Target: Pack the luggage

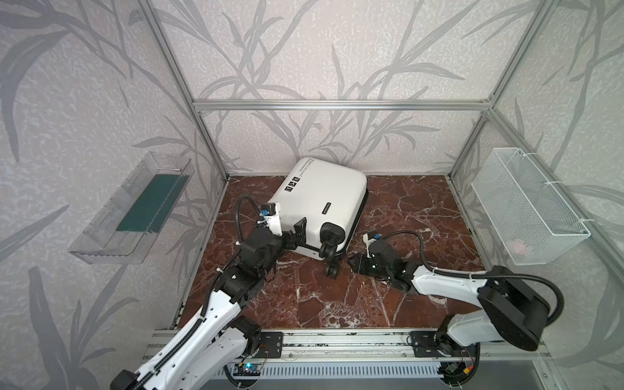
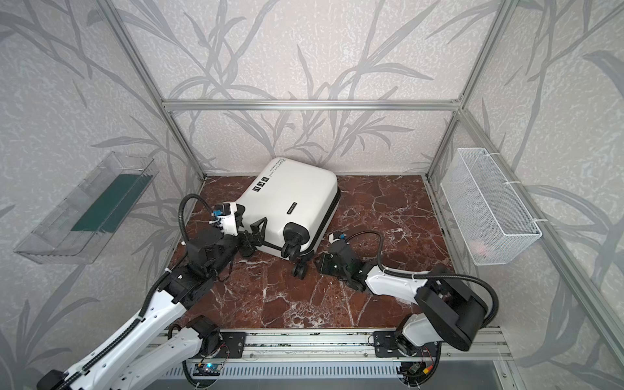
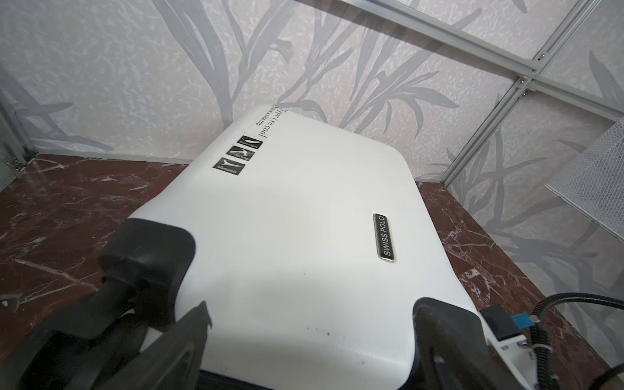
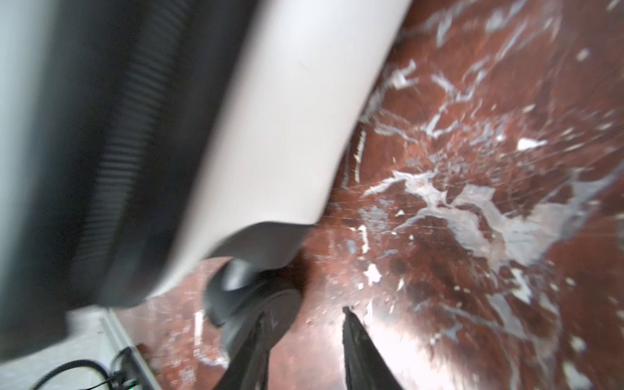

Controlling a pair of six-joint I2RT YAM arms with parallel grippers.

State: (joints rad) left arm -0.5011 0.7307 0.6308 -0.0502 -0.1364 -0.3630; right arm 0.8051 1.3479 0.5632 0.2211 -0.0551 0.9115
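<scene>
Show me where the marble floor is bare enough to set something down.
Bare: the marble floor between the luggage and the front rail; also right of the luggage, up to the back wall. Crowded: the luggage's wheel end, flanked by the left gripper and right gripper.

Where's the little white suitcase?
In both top views the suitcase lies on the red marble floor, left of middle by the back wall, wheels toward the left tool.

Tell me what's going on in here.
Two robot arms are working on the luggage, which lies shut on the marble tabletop, wheels toward them. The left hand is wide open, straddling the wheel-end edge of the shell. The right hand sits low on the tabletop beside a wheel, jaws apart, holding nothing.
</scene>
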